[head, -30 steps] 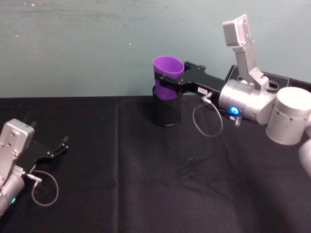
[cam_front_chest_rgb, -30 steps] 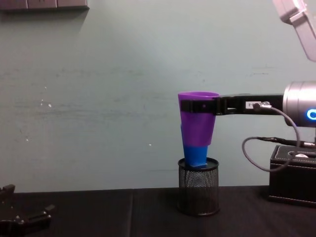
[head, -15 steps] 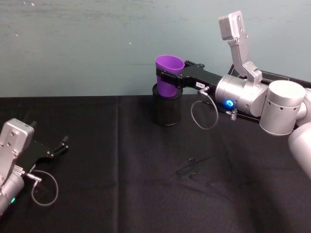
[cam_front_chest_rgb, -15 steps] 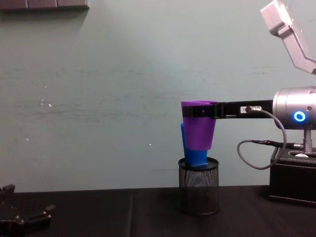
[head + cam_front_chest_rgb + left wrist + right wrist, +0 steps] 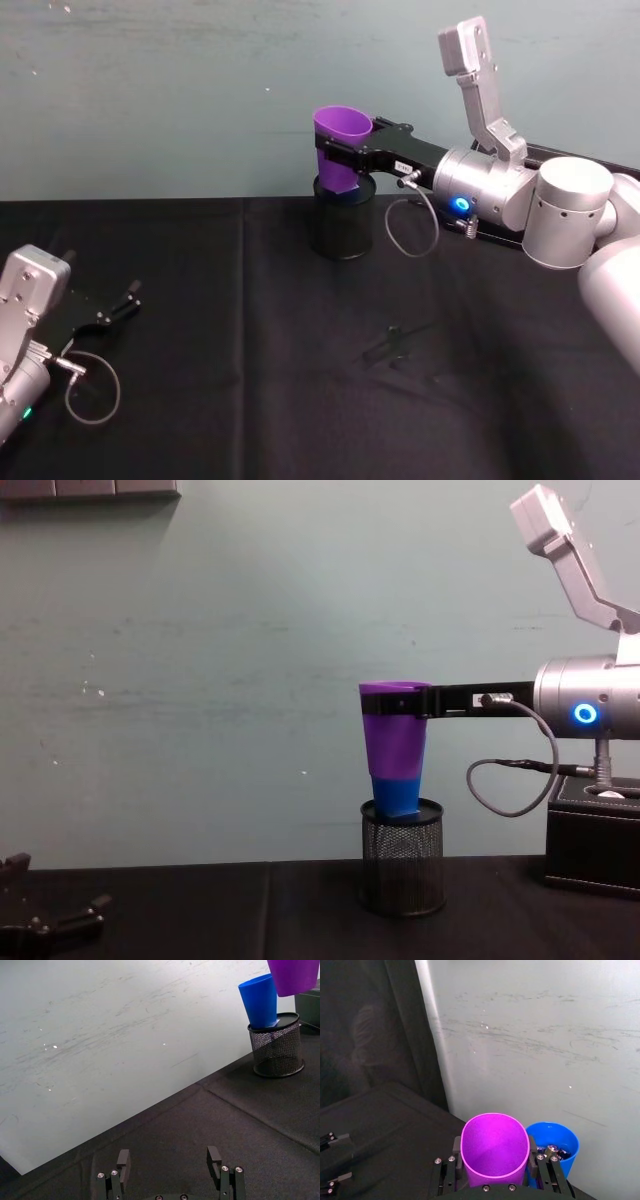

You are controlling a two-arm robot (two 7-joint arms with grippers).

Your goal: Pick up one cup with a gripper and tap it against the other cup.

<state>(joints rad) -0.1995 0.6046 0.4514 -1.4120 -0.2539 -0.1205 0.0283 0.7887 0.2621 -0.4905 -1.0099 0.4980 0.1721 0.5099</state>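
My right gripper (image 5: 396, 701) is shut on the purple cup (image 5: 395, 735) near its rim and holds it upright in the air. The blue cup (image 5: 397, 796) stands on top of an upturned black mesh pen holder (image 5: 402, 865), right beside the purple cup. The right wrist view has the purple cup (image 5: 495, 1144) and the blue cup (image 5: 561, 1144) rim to rim; I cannot tell if they touch. From the left wrist view the purple cup (image 5: 293, 975) hangs just past the blue cup (image 5: 260, 1000). My left gripper (image 5: 118, 302) is held open above the table at the left.
A black cloth covers the table (image 5: 250, 380), with a pale wall behind it. A black box (image 5: 595, 840) stands at the back right under my right arm. The mesh holder (image 5: 340, 230) is at the table's back middle.
The right arm has moved the purple cup back toward the wall, closer over the blue cup. The left arm has not moved.
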